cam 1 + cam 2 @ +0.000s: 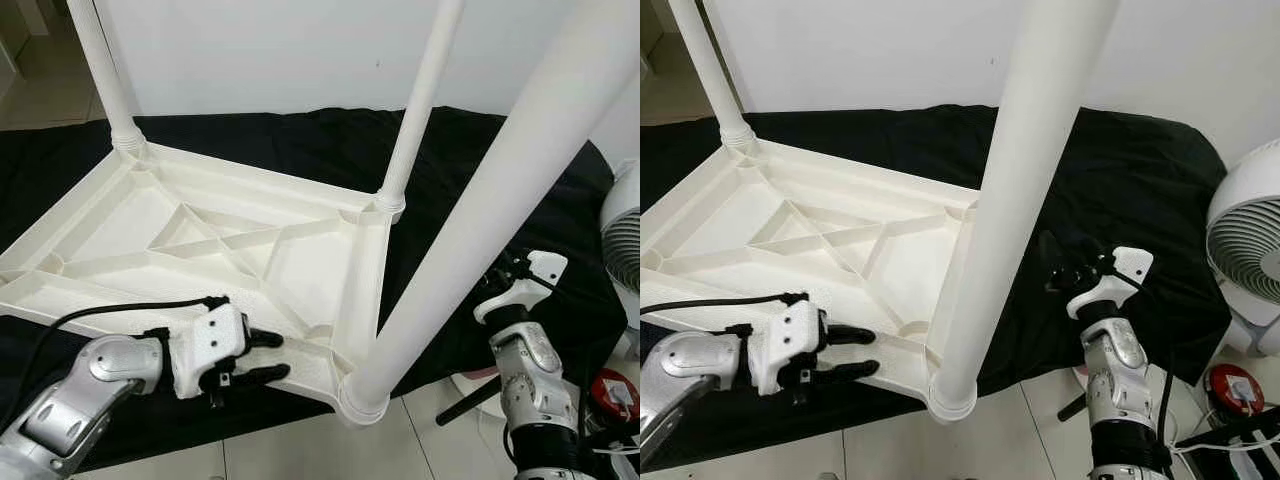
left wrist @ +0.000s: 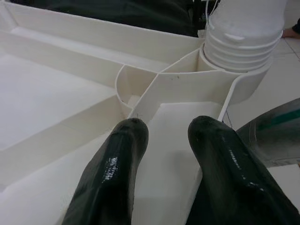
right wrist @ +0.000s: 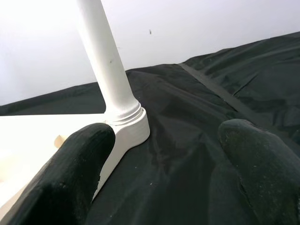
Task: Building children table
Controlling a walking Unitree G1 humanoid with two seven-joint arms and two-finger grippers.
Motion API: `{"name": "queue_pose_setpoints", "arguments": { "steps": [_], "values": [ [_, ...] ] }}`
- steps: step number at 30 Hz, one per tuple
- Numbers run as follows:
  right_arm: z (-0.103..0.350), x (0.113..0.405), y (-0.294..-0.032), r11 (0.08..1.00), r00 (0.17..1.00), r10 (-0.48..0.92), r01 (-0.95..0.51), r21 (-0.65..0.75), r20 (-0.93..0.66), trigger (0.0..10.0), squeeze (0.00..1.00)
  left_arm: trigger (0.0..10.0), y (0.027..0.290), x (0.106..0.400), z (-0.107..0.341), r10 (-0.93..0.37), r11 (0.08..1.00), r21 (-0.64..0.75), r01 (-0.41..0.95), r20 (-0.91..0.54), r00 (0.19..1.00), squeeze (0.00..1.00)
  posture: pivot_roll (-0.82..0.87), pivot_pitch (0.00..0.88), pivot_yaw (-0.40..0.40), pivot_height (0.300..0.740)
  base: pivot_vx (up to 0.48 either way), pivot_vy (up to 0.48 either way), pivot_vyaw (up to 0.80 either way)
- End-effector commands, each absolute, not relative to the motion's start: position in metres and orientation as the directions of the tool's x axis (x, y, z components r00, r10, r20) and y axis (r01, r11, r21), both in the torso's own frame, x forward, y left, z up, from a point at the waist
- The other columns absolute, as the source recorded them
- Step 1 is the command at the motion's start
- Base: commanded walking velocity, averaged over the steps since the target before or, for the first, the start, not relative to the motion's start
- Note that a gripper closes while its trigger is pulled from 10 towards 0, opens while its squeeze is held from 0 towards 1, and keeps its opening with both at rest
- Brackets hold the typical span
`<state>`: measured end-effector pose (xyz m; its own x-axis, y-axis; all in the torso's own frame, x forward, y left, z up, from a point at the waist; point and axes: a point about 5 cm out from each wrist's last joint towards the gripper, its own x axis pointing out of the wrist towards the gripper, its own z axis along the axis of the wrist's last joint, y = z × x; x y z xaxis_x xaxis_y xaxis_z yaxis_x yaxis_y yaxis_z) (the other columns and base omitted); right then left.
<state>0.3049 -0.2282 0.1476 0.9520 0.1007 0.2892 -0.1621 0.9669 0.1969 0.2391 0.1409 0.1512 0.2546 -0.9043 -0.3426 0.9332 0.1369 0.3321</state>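
The big white leg (image 1: 500, 200) stands closest, screwed into the near corner of the upside-down table top (image 1: 200, 250) on the black cloth (image 1: 480, 160). To steady it, I think the left gripper (image 1: 262, 357) should press gently on the edge. Its fingers sit a little apart, the rim between them, not squeezing. The right gripper (image 1: 1065, 268) hangs wide open, empty, over the cloth.

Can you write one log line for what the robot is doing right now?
left end effector: open, fingers astride tabletop edge rib | right end effector: open, over black cloth | near table leg: seated in corner socket
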Motion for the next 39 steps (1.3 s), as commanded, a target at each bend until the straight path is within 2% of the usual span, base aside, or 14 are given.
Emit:
{"name": "queue_pose_setpoints", "arguments": {
  "steps": [1,14,22,23,27,29,33,36,39],
  "values": [
    [0.148,0.301,-0.233,0.969,0.954,0.083,-0.145,0.199,0.287,10.0,0.0,10.0,0.139,0.246,0.143,-0.875,0.158,0.377,0.913,-0.374,0.306,0.0,0.06,0.098,-0.044,0.74,0.0,0.0,0.0],
    [0.151,0.295,-0.237,0.976,0.956,0.054,-0.112,0.188,0.29,10.0,0.0,10.0,0.122,0.273,0.127,-0.819,0.17,0.469,0.867,-0.422,0.389,0.0,0.01,0.104,-0.035,0.74,0.0,0.0,0.0],
    [0.156,0.293,-0.239,0.976,0.952,0.02,-0.085,0.201,0.306,10.0,0.0,10.0,0.107,0.301,0.123,-0.763,0.285,0.534,0.796,-0.377,0.525,0.0,0.0,0.1,-0.031,0.74,0.0,0.0,0.0],
    [0.158,0.293,-0.238,0.97,0.949,0.009,-0.085,0.226,0.316,10.0,0.0,10.0,0.104,0.305,0.126,-0.763,0.33,0.515,0.791,-0.348,0.545,0.0,0.0,0.105,-0.03,0.74,0.0,0.0,0.0],
    [0.161,0.293,-0.235,0.95,0.944,-0.012,-0.092,0.298,0.331,10.0,0.0,10.0,0.098,0.311,0.13,-0.766,0.39,0.489,0.78,-0.298,0.57,0.0,0.0,0.114,-0.03,0.74,0.0,0.0,0.0],
    [0.162,0.292,-0.227,0.941,0.944,0.011,-0.121,0.316,0.33,10.0,0.0,10.0,0.09,0.321,0.131,-0.743,0.441,0.477,0.76,-0.282,0.608,0.0,0.0,0.117,-0.028,0.74,0.0,0.0,0.0],
    [0.159,0.29,-0.223,0.939,0.953,0.029,-0.13,0.319,0.303,10.0,0.0,10.0,0.084,0.33,0.134,-0.726,0.484,0.482,0.73,-0.245,0.643,0.0,-0.01,0.113,-0.029,0.74,0.0,0.0,0.0],
    [0.159,0.29,-0.223,0.939,0.953,0.029,-0.13,0.319,0.303,10.0,0.0,10.0,0.084,0.33,0.134,-0.726,0.484,0.482,0.73,-0.245,0.643,0.0,-0.01,0.113,-0.029,0.74,0.0,0.0,0.0],
    [0.159,0.287,-0.222,0.938,0.955,0.064,-0.156,0.309,0.288,10.0,0.0,10.0,0.073,0.338,0.135,-0.71,0.514,0.485,0.707,-0.223,0.668,0.0,-0.05,0.101,-0.03,0.74,0.0,0.0,0.0]
  ]
}}
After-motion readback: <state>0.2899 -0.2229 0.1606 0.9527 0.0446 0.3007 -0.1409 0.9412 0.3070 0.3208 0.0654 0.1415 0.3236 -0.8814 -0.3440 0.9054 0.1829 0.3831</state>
